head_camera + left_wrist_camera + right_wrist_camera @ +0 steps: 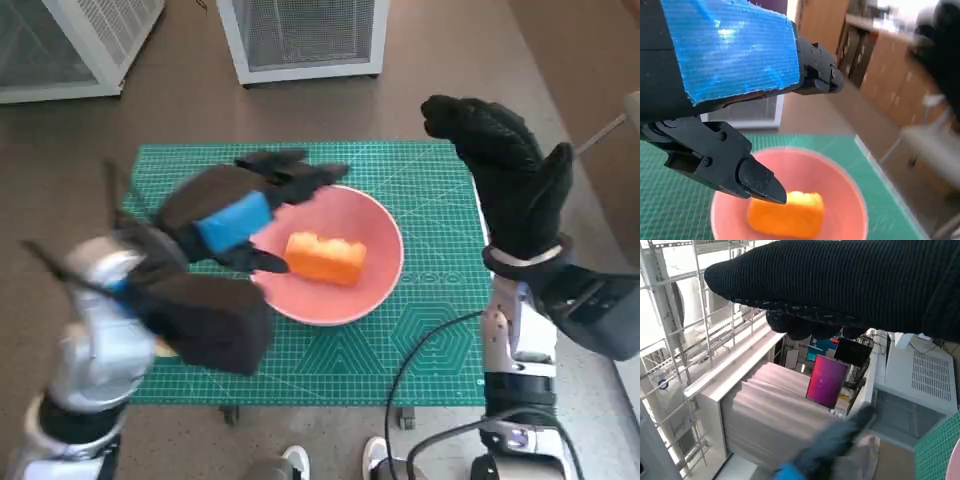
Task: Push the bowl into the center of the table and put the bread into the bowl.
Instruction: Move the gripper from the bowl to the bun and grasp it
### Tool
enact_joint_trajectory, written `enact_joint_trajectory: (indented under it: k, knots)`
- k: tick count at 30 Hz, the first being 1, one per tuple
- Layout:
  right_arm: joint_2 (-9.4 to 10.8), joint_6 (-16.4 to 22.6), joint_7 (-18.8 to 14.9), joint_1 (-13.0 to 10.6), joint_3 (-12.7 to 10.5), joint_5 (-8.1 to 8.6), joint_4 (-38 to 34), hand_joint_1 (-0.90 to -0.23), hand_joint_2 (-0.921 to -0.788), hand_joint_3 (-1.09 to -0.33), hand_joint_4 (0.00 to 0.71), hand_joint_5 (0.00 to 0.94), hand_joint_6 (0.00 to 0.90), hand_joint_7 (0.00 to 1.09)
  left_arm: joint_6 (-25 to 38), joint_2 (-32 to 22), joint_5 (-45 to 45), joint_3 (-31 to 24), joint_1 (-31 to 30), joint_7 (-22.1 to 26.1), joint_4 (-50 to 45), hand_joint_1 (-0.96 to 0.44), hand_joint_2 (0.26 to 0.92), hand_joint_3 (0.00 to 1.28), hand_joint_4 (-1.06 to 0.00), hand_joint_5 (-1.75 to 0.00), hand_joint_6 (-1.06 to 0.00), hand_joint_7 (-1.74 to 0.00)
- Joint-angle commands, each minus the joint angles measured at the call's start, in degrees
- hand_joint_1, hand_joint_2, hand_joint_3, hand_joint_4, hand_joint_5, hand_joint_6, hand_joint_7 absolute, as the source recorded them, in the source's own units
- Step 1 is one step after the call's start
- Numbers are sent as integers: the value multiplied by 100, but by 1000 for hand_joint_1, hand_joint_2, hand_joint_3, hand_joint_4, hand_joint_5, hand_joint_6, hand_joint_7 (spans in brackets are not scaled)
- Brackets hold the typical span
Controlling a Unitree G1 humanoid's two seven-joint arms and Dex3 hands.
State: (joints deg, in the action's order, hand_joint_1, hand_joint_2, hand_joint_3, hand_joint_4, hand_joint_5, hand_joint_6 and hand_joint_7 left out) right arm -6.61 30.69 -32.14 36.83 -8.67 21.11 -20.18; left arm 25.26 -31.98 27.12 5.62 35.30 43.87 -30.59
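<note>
Nearest the robot, pale forearms rise from below, a black cable [420, 365] looping beside the right one over the front of the green cutting mat [430, 330] that covers the table. On that mat, about at its middle, sits the pink bowl [385, 270], and the orange bread [325, 258] lies inside it, resting on the bowl's floor. The left robot hand [235, 215] hangs over the bowl's left rim, blurred in the head view; its blue-taped back faces up and its black fingers [752, 177] are spread apart, holding nothing, one fingertip just above the bread in the left wrist view without clearly touching it. Nothing lies between that hand and the bread. The right robot hand [500, 175] stands raised at the mat's right edge, well apart from the bowl, its gloved fingers extended and loosely spread, empty. Beyond the table the brown floor [180, 110] carries two white mesh-fronted cabinets [300, 40], one straight ahead and one at the far left. The right wrist view shows white metal racking [685, 335] and a pale box-like unit further off.
</note>
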Motion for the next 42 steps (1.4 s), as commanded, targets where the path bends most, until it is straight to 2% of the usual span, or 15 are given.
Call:
enact_joint_trajectory:
  k: [1,8,14,22,30,42]
  knots:
    - [17,-62,73,-157,28,-48,14,-628,-921,-774,188,1,17,414,131,-238,-319,-685,-422,-27,-528,-180,766,0,-84,0,-249,-2]
    - [17,-109,131,-207,64,-63,128,-629,-921,-776,186,0,18,411,85,-705,-682,-1764,-1100,-13,-898,-160,757,0,-78,0,-245,0]
    - [11,-154,167,-217,78,-62,168,-638,-921,-772,185,0,19,409,224,-1207,-745,-2479,-1678,130,-1161,-168,752,1,-60,-1,-242,0]
    - [31,-183,222,-208,97,-84,193,-643,-921,-765,187,1,24,410,670,-1654,-707,-2926,-2357,301,-1472,-235,750,0,-96,-14,-268,-13]
    - [57,-195,214,-191,110,-70,168,-645,-921,-764,189,2,24,413,832,-1702,-737,-2918,-2846,212,-1561,-296,727,0,-148,-21,-326,-33]
    - [32,-211,105,-164,89,15,82,-660,-921,-755,189,1,19,419,1034,-1803,-635,-2143,-3059,146,-1259,-266,716,0,-190,-15,-342,-21]
